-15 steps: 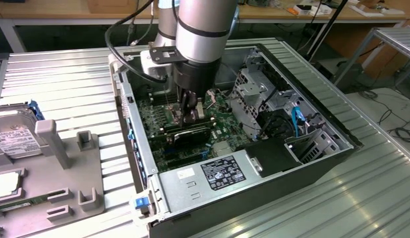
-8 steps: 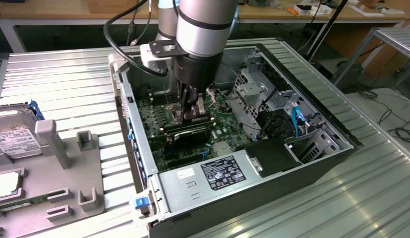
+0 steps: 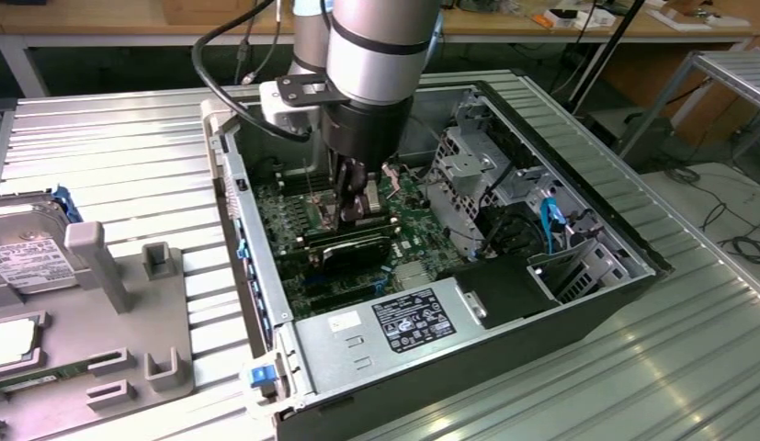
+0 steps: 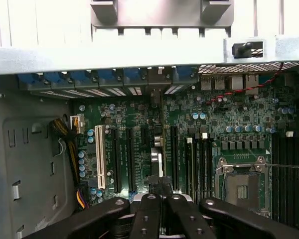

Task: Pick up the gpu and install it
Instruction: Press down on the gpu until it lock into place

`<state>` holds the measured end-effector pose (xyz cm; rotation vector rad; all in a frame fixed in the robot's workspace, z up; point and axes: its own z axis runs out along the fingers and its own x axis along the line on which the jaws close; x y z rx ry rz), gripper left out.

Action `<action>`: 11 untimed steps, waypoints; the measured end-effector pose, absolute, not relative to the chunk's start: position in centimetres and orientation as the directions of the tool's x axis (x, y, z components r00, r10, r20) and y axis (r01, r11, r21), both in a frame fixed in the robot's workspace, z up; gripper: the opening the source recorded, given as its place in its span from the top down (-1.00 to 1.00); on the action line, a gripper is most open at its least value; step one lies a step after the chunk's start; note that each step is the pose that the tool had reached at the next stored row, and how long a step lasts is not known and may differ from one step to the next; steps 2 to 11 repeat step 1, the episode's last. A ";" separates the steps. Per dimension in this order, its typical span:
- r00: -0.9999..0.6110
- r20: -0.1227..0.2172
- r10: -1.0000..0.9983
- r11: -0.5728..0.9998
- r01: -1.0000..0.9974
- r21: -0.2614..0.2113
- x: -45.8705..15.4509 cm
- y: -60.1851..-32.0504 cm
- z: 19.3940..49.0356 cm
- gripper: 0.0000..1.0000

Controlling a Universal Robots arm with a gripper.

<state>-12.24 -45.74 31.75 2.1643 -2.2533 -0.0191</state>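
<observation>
Ribbed metal tabletop (image 3: 134, 156), one open PC case (image 3: 600, 230) lying on it. Your gripper (image 3: 353, 213) is down inside, fingers (image 4: 154, 214) pinched shut on the top edge of the gpu (image 3: 345, 246). That one card stands upright on the green motherboard (image 4: 224, 124), right under the tool; seen edge-on from the wrist, it's in line with the expansion slots. Further out, at the exterior view's left: one grey parts fixture (image 3: 122, 303), one silver labelled hard drive (image 3: 24, 257) on it.
</observation>
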 end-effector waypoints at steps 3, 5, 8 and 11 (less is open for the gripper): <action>-0.040 0.004 -0.999 0.040 -0.999 0.021 -12.2 -45.7 31.7 0.79; -0.040 0.004 -0.999 0.040 -0.999 0.021 -12.2 -45.7 31.7 0.79; -0.040 0.004 -0.999 0.040 -0.999 0.021 -12.2 -45.7 31.7 0.79; -0.040 0.004 -0.999 0.040 -0.999 0.021 -12.2 -45.7 31.7 0.79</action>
